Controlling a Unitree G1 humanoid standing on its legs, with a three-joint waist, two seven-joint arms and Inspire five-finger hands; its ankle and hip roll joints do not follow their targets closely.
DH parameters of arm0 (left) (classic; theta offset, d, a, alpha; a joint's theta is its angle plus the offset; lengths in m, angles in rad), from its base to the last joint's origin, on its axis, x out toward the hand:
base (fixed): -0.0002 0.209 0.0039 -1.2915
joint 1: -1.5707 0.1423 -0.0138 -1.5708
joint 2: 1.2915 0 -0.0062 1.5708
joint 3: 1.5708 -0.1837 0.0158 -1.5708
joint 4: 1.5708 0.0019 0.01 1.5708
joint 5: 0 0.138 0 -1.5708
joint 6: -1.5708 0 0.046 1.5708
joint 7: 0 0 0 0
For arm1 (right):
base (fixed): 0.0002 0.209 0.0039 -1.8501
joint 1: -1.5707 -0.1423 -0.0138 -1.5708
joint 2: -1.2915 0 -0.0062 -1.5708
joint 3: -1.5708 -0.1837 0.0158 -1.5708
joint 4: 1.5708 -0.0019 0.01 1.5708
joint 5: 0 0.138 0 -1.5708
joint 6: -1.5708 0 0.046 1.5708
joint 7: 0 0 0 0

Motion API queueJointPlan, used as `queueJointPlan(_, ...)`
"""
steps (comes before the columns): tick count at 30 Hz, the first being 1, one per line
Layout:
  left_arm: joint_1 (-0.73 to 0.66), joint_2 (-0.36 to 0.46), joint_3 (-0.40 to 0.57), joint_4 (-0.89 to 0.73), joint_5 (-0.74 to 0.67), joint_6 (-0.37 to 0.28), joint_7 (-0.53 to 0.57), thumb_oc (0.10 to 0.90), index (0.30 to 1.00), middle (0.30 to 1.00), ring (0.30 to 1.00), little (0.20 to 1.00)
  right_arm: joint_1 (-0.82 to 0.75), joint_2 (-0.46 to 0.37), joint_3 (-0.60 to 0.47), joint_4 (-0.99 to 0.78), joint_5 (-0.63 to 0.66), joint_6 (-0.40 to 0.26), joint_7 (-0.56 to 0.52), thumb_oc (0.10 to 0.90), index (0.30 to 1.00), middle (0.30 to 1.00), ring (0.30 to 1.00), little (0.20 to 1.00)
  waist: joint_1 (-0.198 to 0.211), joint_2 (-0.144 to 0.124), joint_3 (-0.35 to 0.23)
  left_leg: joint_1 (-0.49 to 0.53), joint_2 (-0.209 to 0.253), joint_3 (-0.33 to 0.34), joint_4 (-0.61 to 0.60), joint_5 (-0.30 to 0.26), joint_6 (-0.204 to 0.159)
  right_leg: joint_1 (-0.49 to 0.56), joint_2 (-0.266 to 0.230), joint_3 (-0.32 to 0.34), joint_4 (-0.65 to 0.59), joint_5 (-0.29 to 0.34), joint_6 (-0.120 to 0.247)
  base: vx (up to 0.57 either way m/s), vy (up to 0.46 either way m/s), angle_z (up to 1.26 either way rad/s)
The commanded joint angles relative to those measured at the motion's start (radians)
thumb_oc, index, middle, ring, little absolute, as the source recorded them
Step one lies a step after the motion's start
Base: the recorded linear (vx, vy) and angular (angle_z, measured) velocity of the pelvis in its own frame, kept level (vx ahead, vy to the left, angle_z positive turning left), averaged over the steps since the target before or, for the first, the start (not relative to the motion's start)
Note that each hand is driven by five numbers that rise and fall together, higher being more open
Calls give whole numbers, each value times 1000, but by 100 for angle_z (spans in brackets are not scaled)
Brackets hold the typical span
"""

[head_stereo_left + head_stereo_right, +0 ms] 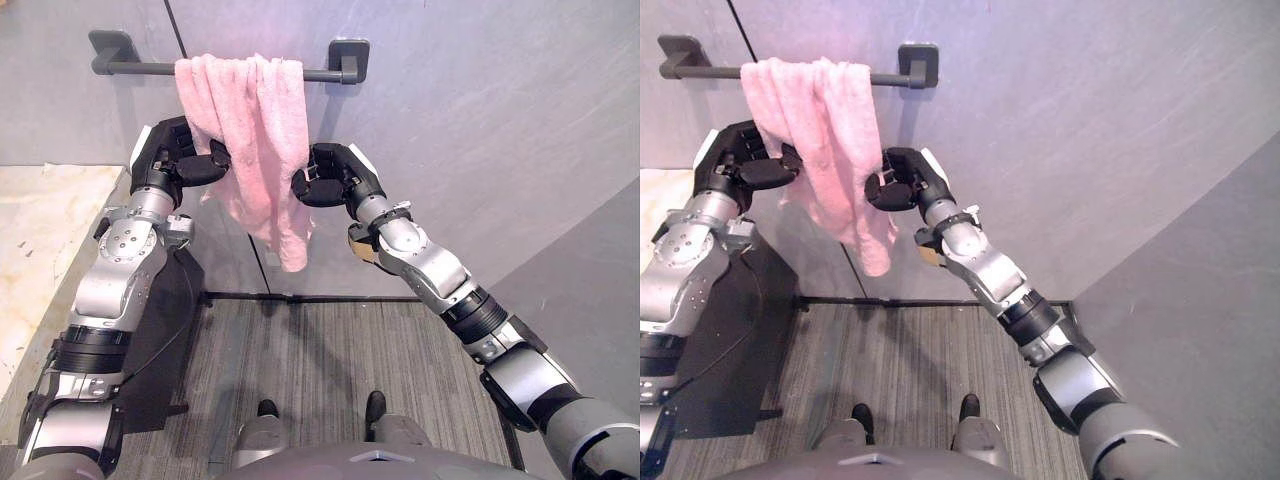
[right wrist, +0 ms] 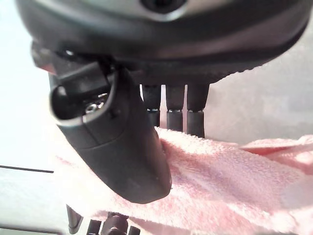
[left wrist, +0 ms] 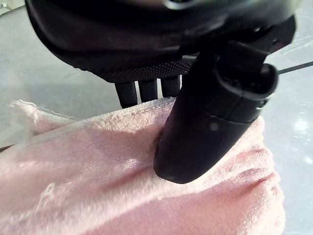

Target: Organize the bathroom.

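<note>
A pink towel (image 1: pixel 255 120) hangs bunched over a dark grey towel bar (image 1: pixel 135 68) fixed to the wall, with its lower end drooping toward the right. My left hand (image 1: pixel 185 160) is at the towel's left edge, thumb (image 3: pixel 210 127) on the front of the cloth (image 3: pixel 98 186) and fingers behind it. On the towel's right edge, my right hand (image 1: pixel 325 175) grips the same way, its thumb (image 2: pixel 112 152) pressing the cloth (image 2: pixel 234 186) against the fingers behind. Both hands hold the towel below the bar.
A black cabinet (image 1: pixel 170 330) stands against the wall at the lower left, beside a pale marbled surface (image 1: pixel 40 230). Grey striped flooring (image 1: pixel 330 350) lies below. The wall turns a corner at the right (image 1: pixel 590 240).
</note>
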Motion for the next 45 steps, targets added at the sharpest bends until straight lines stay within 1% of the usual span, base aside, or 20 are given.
queueJointPlan(1, -73, 13, 12, -80, -32, -98, 2, 400, 300, 300, 300, 300, -127, 52, 3, -27, 21, -112, 2, 400, 300, 300, 300, 300, 17, 20, -115, 44, 2, 1, 32, -100, 42, -46, -62, 86, 50, -88, 102, 0, 0, 0)
queueJointPlan(4, -72, 14, 14, -80, -33, -96, 8, 400, 300, 300, 300, 300, -127, 48, 3, -30, 14, -107, 5, 400, 300, 300, 300, 300, 16, 20, -115, 44, 3, 3, 35, -102, 41, -46, -63, 85, 53, -89, 101, 0, 0, 0)
queueJointPlan(6, -77, 11, 16, -72, -40, -86, 50, 400, 300, 300, 300, 300, -132, 51, 6, -21, 12, -109, -1, 400, 300, 300, 300, 300, 16, 19, -118, 46, 4, 6, 34, -101, 41, -45, -63, 82, 49, -88, 101, 0, 0, 0)
queueJointPlan(8, -75, 5, 23, -63, -47, -84, 100, 400, 300, 300, 300, 300, -134, 54, 7, -17, 5, -106, -8, 400, 300, 300, 300, 300, 17, 18, -120, 47, 4, 8, 34, -102, 42, -42, -64, 80, 44, -86, 100, 0, 0, 0)
queueJointPlan(9, -62, -5, 39, -52, -44, -87, 169, 400, 300, 300, 300, 300, -130, 54, 8, -12, 0, -108, -18, 400, 300, 300, 300, 300, 20, 15, -123, 49, 4, 10, 34, -102, 42, -39, -65, 75, 42, -86, 100, 0, 0, 0)
queueJointPlan(11, -53, -9, 54, -45, -40, -93, 195, 400, 300, 300, 300, 300, -128, 55, 6, -12, -5, -105, -25, 400, 300, 300, 300, 300, 21, 14, -124, 51, 5, 12, 31, -102, 42, -39, -65, 73, 42, -86, 101, 0, 0, 0)
queueJointPlan(13, -39, -18, 80, -34, -30, -110, 257, 400, 300, 300, 300, 300, -128, 57, 4, -4, -15, -100, -42, 400, 300, 300, 300, 300, 25, 12, -125, 51, 5, 13, 34, -103, 41, -40, -68, 67, 43, -86, 100, 0, 0, 0)
queueJointPlan(14, -25, -19, 110, -22, -38, -129, 298, 400, 300, 300, 300, 300, -131, 61, 2, 4, -22, -91, -63, 400, 300, 300, 300, 300, 28, 10, -124, 49, 4, 15, 36, -104, 42, -41, -71, 61, 44, -85, 101, 0, 0, 0)
queueJointPlan(19, 12, -28, 156, -30, -35, -147, 325, 400, 300, 300, 300, 300, -132, 59, -3, 14, -25, -75, -88, 400, 300, 300, 300, 300, 38, 8, -122, 46, 3, 15, 38, -105, 41, -41, -76, 50, 45, -84, 103, 0, 0, 0)
queueJointPlan(20, 47, -38, 188, -54, -26, -145, 322, 400, 300, 300, 300, 300, -129, 55, -10, 21, -31, -67, -103, 400, 300, 300, 300, 300, 46, 7, -118, 45, 1, 11, 41, -107, 41, -40, -78, 45, 48, -85, 103, 0, 0, 0)
queueJointPlan(22, 65, -42, 201, -66, -21, -137, 318, 400, 300, 300, 300, 300, -127, 53, -13, 24, -30, -60, -111, 400, 300, 300, 300, 300, 51, 6, -117, 43, 0, 9, 42, -108, 41, -39, -80, 42, 47, -85, 103, 0, 0, 0)
queueJointPlan(24, 93, -49, 220, -71, -22, -143, 313, 400, 300, 300, 300, 300, -124, 46, -23, 32, -33, -54, -118, 400, 300, 300, 300, 300, 57, 5, -115, 41, -1, 4, 43, -107, 39, -37, -81, 34, 44, -83, 102, 0, 0, 0)
queueJointPlan(28, 116, -58, 227, -83, -14, -143, 301, 400, 300, 300, 300, 300, -126, 43, -31, 46, -37, -48, -121, 400, 300, 300, 300, 300, 62, 5, -111, 40, -2, 2, 42, -107, 39, -38, -82, 29, 41, -80, 103, 0, 0, 0)
queueJointPlan(33, 128, -65, 232, -87, -11, -140, 283, 400, 300, 300, 300, 300, -125, 36, -41, 56, -37, -56, -120, 400, 300, 300, 300, 300, 63, 4, -111, 36, 0, 0, 42, -106, 38, -41, -81, 31, 38, -79, 103, 0, 0, 0)
queueJointPlan(34, 128, -65, 229, -86, -12, -138, 285, 447, 371, 371, 371, 371, -125, 35, -42, 58, -37, -60, -122, 400, 300, 300, 300, 300, 62, 5, -109, 37, 0, 0, 42, -105, 38, -42, -81, 31, 39, -77, 103, 0, 0, 0)
queueJointPlan(35, 128, -67, 229, -86, -14, -133, 290, 800, 900, 900, 900, 900, -125, 34, -43, 58, -40, -62, -133, 800, 900, 900, 900, 900, 62, 5, -108, 38, 0, 2, 42, -106, 38, -42, -80, 32, 39, -77, 103, 0, 0, 0)
queueJointPlan(36, 128, -70, 227, -82, -13, -128, 292, 800, 900, 900, 900, 900, -126, 34, -47, 64, -46, -67, -113, 800, 900, 900, 900, 900, 61, 7, -107, 39, 0, 2, 42, -106, 37, -43, -79, 32, 40, -77, 103, 0, 0, 0)
queueJointPlan(38, 129, -73, 227, -79, -8, -129, 285, 800, 900, 900, 900, 900, -125, 33, -49, 61, -52, -62, -107, 800, 900, 900, 900, 900, 59, 8, -107, 38, 0, 2, 42, -106, 38, -44, -79, 33, 40, -78, 103, 0, 0, 0)
queueJointPlan(45, 127, -80, 220, -78, -8, -115, 289, 800, 900, 900, 900, 900, -130, 32, -46, 59, -58, -57, -110, 800, 900, 900, 900, 900, 57, 7, -107, 40, -1, 5, 40, -106, 39, -45, -79, 34, 39, -76, 103, 0, -4, 2)
